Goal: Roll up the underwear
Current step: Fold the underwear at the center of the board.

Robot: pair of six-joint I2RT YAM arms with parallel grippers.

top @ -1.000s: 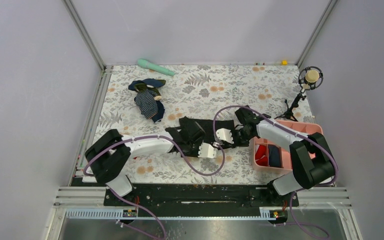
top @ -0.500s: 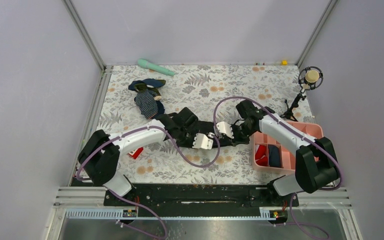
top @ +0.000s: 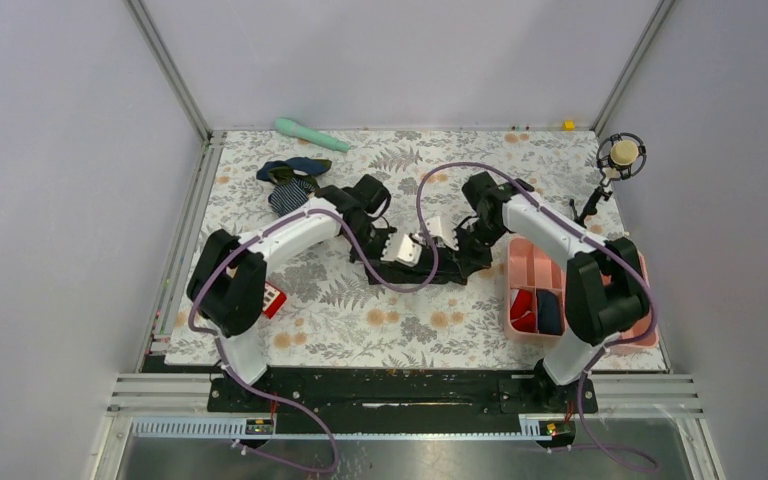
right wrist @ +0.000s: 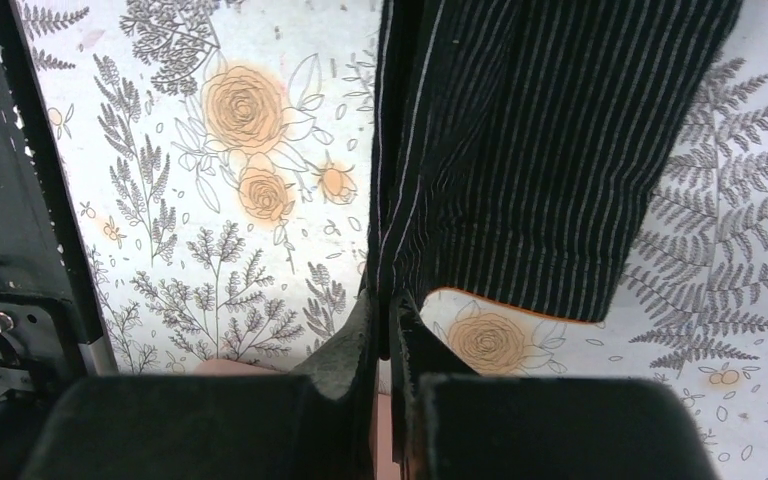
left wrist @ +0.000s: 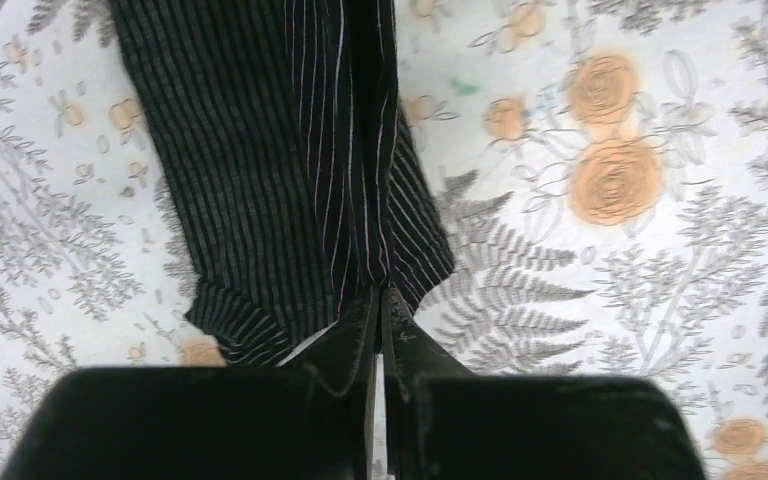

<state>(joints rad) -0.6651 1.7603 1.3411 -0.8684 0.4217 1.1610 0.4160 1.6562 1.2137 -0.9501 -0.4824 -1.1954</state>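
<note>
I see both arms shifted up-frame in last second, lifting underwear's edge at centre of top view. Left gripper (left wrist: 381, 305), right gripper (right wrist: 392, 300) each clamped on hem. My read: folding, roll not begun

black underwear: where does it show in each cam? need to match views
Top external: the underwear lies mid-table, between the two arms.
Left wrist: the underwear is upper centre-left, its edge pinched in the left end effector.
Right wrist: the underwear is upper right, its edge pinched in the right end effector.
Shared landmark: the floral table cover, around the fabric in all three.
</note>
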